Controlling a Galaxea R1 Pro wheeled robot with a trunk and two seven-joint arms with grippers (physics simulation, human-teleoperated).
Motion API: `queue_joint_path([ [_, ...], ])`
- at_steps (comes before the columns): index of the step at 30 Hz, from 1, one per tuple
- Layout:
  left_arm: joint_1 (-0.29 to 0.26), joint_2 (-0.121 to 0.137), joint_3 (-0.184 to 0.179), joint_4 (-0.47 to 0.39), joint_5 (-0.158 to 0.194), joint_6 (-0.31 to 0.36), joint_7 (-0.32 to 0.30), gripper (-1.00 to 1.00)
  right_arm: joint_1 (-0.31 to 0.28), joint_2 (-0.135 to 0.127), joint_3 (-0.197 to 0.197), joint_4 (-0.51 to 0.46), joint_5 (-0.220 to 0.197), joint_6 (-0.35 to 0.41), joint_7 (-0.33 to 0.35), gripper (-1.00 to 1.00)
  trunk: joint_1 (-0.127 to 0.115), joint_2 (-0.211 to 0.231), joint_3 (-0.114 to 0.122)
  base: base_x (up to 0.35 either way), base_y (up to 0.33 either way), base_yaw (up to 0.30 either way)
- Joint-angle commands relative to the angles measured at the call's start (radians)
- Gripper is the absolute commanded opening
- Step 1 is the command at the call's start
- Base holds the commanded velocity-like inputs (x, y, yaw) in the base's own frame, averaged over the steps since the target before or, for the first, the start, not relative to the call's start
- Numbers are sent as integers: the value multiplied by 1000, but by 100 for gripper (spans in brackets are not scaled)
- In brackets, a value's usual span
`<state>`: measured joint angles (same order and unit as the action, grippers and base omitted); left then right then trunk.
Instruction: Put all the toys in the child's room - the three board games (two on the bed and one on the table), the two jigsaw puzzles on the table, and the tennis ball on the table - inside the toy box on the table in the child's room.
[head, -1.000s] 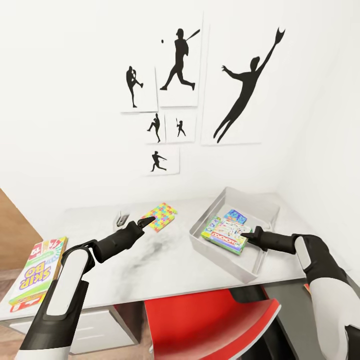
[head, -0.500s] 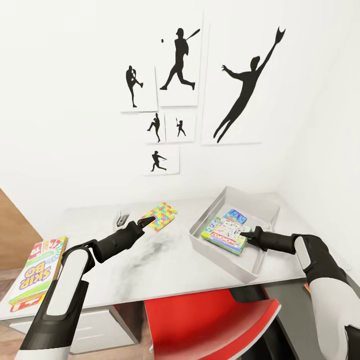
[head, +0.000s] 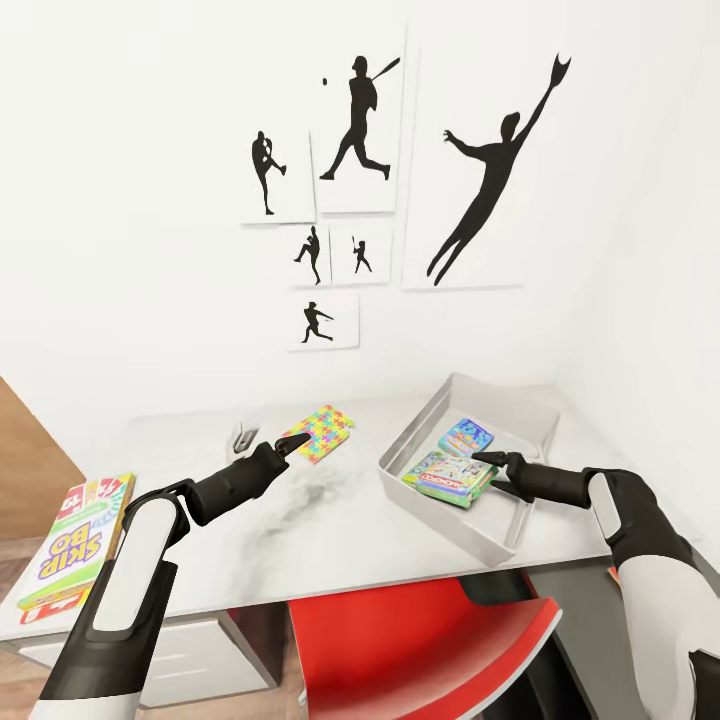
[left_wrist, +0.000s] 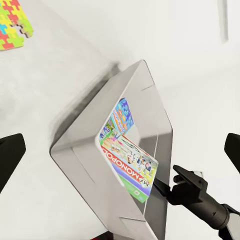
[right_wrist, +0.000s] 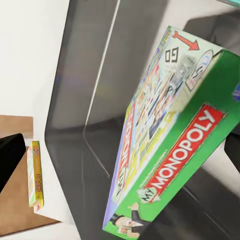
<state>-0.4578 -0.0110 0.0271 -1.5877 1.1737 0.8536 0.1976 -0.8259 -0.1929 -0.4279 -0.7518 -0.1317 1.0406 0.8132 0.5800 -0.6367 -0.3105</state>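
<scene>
Head view: the right gripper (head: 488, 472), fingers spread, sits at the right edge of the Monopoly box (head: 448, 476), one of two game boxes in the grey toy box (head: 500, 525) beside a small blue game box (head: 465, 436). The left gripper (head: 297, 443), fingers apart in its wrist view, hovers just before the jigsaw puzzle (head: 322, 432), with bare desk (head: 330, 520) between. One Skip-Bo box (head: 75, 540) lies at the desk's left edge.

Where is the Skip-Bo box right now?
In the head view the Skip-Bo box lies flat at the table's near-left edge, just left of the left arm, far from the toy box on the right.
</scene>
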Motion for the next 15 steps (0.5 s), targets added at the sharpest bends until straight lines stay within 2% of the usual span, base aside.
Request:
queue_joint_path([
  [1,-1,-1,2,-1,11,5,9,100,-1,0,-2,0,-5,7,-1,100,0,-1,-1,0,0,0],
  [15,-1,-1,2,-1,11,5,9,100,-2,2,-2,0,-5,7,-2,100,0,-1,-1,0,0,0],
])
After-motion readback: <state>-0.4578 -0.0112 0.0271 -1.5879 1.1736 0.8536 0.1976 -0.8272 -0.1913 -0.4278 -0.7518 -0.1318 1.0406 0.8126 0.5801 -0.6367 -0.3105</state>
